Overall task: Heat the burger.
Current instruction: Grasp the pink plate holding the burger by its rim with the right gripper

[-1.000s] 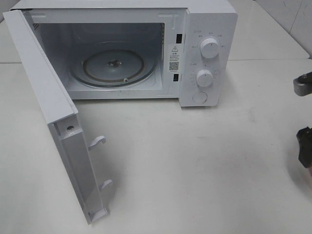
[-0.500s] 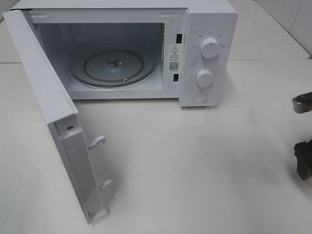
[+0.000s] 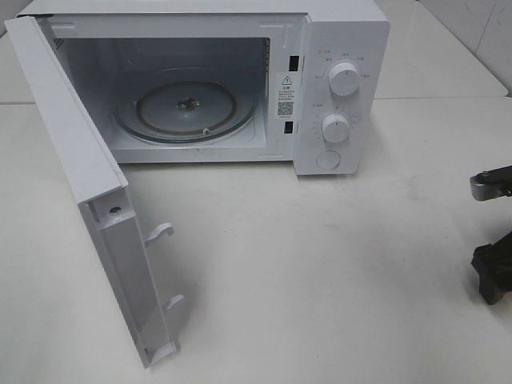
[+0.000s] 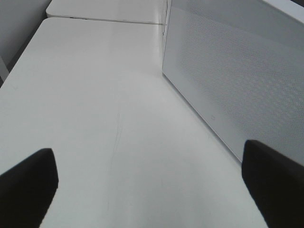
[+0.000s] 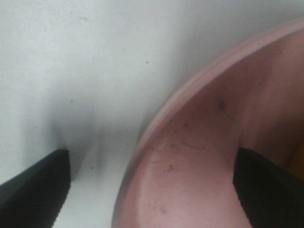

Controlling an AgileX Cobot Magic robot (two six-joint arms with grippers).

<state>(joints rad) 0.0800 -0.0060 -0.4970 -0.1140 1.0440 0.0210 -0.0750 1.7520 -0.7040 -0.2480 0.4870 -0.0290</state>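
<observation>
**Burger barely in shot, microwave door hanging open**

Can't really make out the burger. All I get is a yellow-orange sliver (image 5: 300, 161) at the very edge of the right wrist view, over the pink plate (image 5: 190, 166), and it's too cut off to call. From up high, the plate falls outside the frame. The right jaws are spread wide and gripping nothing, with one finger (image 5: 33, 192) over the worktop (image 3: 320, 264) and the other over the plate's inside. The left jaws gape too, empty, near the microwave (image 3: 340, 48) and its open door (image 3: 80, 160).
</observation>
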